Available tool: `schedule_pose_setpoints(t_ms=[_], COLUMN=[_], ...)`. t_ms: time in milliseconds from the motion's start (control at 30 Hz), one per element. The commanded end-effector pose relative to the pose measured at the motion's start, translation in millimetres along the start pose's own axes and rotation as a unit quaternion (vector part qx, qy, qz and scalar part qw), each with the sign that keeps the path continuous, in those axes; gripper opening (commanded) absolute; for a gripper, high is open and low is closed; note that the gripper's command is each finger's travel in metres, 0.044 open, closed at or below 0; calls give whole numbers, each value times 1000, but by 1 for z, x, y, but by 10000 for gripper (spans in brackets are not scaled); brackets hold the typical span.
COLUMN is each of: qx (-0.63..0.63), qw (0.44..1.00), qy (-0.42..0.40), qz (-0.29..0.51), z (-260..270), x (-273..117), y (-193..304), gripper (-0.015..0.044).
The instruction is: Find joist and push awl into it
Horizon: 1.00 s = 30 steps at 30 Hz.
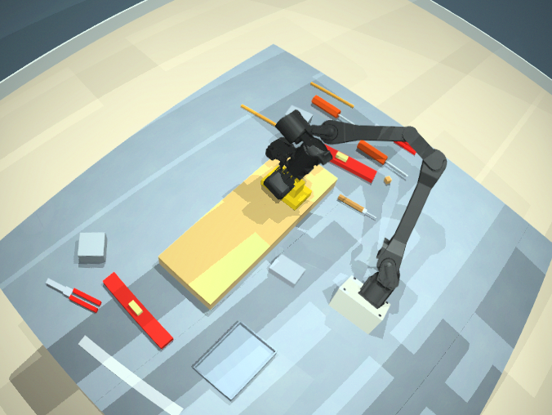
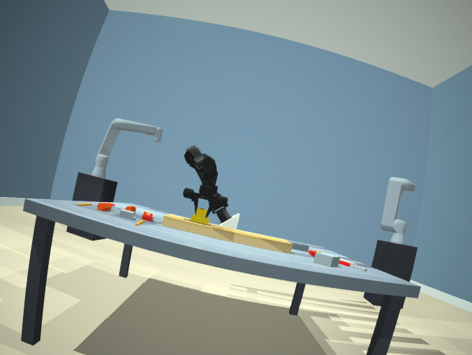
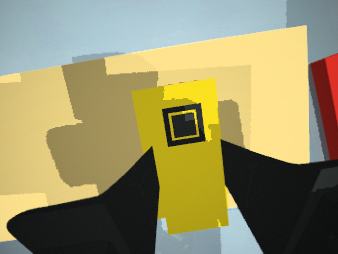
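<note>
From the top, the stud finder (image 1: 295, 196) (image 2: 200, 219) (image 3: 187, 200) is over the 1 o'clock end of the wooden panel (image 1: 223, 236) (image 2: 232, 234) (image 3: 280, 55), partly hidden under the gripper (image 1: 290, 178) (image 2: 202, 213) (image 3: 182, 144). The awl (image 1: 351, 203) lies on the table (image 1: 178, 178) (image 2: 220, 263) at about 3 o'clock from the finder, just off the panel's long edge. The tray (image 1: 233, 361) sits at 6 o'clock from the panel, with nothing in it. One red level (image 1: 352, 165) lies at 2 o'clock from the panel and another (image 1: 135, 307) at 8 o'clock, with the red-handled pliers (image 1: 82, 296) beyond the second.

In the exterior view, the finder is upright at the panel's 9 o'clock end and appears to rest on its top face. The fingers reach down on either side of its raised grip.

In the wrist view, the fingers are partway open, closed against the stud finder (a bright yellow thing, hard to miss). A dark square marking (image 3: 183, 125) shows on the finder, towards 12 o'clock from the fingertips, and a red bar (image 3: 327, 100) enters at 3 o'clock.
</note>
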State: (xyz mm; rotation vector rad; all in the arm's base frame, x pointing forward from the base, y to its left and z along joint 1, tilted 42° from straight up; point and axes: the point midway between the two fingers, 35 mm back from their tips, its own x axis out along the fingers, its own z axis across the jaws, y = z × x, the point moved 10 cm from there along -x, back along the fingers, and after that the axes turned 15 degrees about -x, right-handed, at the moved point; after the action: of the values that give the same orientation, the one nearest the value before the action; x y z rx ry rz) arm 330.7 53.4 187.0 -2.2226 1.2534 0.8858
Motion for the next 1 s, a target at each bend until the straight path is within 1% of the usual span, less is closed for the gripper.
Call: schedule_pose_setpoints(t_ms=[0,967], qx=[-2,-1], qw=[1000,1000], qy=[-1,-2], qz=[0,0], z=[11,67], x=[1,0], y=[-2,-17], gripper=[0,0])
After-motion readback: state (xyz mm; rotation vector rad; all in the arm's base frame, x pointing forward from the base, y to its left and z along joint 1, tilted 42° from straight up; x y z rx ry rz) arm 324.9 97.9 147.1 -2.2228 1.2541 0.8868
